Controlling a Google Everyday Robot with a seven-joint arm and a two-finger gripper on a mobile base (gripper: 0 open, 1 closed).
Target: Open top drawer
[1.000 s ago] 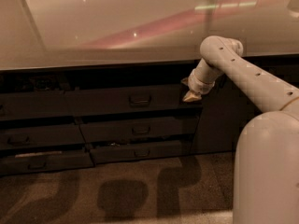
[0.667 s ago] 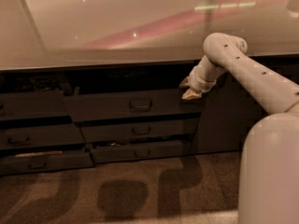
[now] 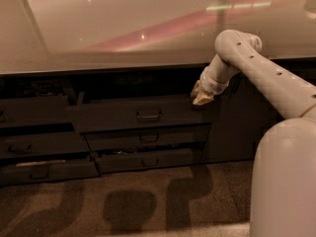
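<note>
Gripper (image 3: 202, 97) sits at the top-R corner of the top drawer (image 3: 111, 117), approx 2 o'clock from its pull (image 3: 148, 115). Can't tell whether it's apart or together. Arm (image 3: 269, 75) reaches in from 4 o'clock. Drawer is mid-frame under the countertop (image 3: 123, 28), w/ a dark gap above its front. Two slimmer drawers (image 3: 118, 141) lie at 6 o'clock below it.

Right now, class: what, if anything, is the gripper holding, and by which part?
Cannot be told: the gripper sits at the top drawer's upper right corner.
</note>
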